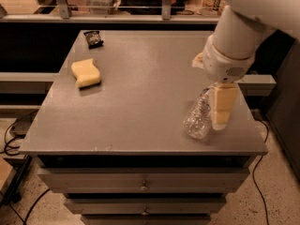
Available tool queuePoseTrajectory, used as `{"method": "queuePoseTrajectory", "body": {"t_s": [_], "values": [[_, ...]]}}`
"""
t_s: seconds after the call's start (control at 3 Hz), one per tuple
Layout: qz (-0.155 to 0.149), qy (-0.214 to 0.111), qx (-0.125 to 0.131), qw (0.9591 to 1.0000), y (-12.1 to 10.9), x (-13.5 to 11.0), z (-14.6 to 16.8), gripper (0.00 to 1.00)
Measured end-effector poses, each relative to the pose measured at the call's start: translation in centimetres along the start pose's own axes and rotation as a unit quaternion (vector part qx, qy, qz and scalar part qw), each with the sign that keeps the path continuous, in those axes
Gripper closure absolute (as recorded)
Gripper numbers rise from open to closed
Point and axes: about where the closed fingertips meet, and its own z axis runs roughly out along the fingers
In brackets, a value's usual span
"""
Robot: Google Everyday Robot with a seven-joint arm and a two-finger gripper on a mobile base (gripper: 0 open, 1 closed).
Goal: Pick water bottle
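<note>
The water bottle, small, clear and crinkled, lies on its side near the front right corner of the grey table. Its neck and cap end are hidden behind my arm. My gripper hangs down from the white arm right beside the bottle's right side, over its upper half and well above the tabletop. I cannot tell whether it touches the bottle.
A yellow sponge lies at the table's left. A small dark packet lies at the far left corner. Drawers sit below the tabletop. Cables run on the floor at both sides.
</note>
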Motion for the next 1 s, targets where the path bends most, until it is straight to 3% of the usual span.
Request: {"method": "queuePoseTrajectory", "body": {"t_s": [0.67, 1.0], "values": [[0.008, 0.021, -0.069, 0.9973, 0.2, 1.4, 6.2, 0.00], [0.024, 0.012, -0.085, 0.9960, 0.4, 2.2, 7.6, 0.15]]}}
